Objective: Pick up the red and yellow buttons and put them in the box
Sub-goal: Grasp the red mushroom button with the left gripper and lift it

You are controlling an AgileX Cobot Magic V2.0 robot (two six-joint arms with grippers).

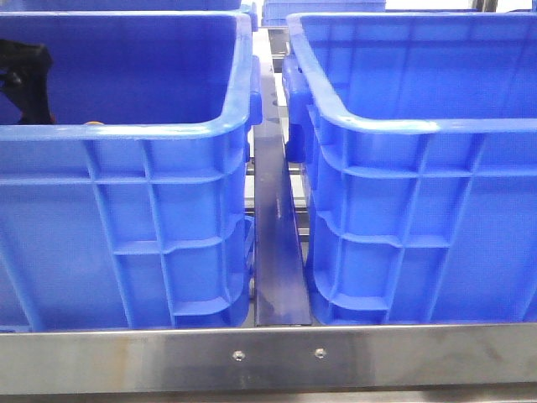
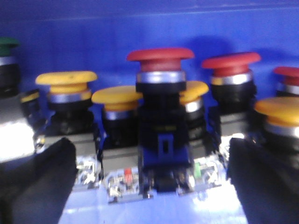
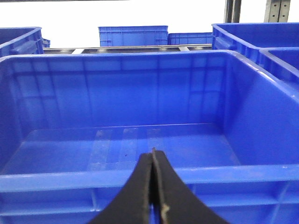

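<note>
In the left wrist view several red and yellow buttons stand upright on the floor of a blue bin [image 2: 149, 23]. A red button [image 2: 160, 55] on a dark body stands nearest, right between the fingers of my left gripper [image 2: 149, 156], which is open and holds nothing. Yellow buttons [image 2: 67, 78] [image 2: 117, 95] [image 2: 280, 106] and another red button [image 2: 231, 60] stand around it. In the front view only a black part of the left arm [image 1: 25, 80] shows inside the left bin [image 1: 126, 143]. My right gripper [image 3: 153, 158] is shut and empty, above the near rim of an empty blue bin [image 3: 140, 179].
A green-capped button [image 2: 7, 43] stands at the edge of the group. Two tall blue bins stand side by side, the right one [image 1: 419, 134] empty, with a narrow gap [image 1: 277, 252] between them. A steel rail [image 1: 268, 357] runs along the front. More blue bins [image 3: 133, 35] stand behind.
</note>
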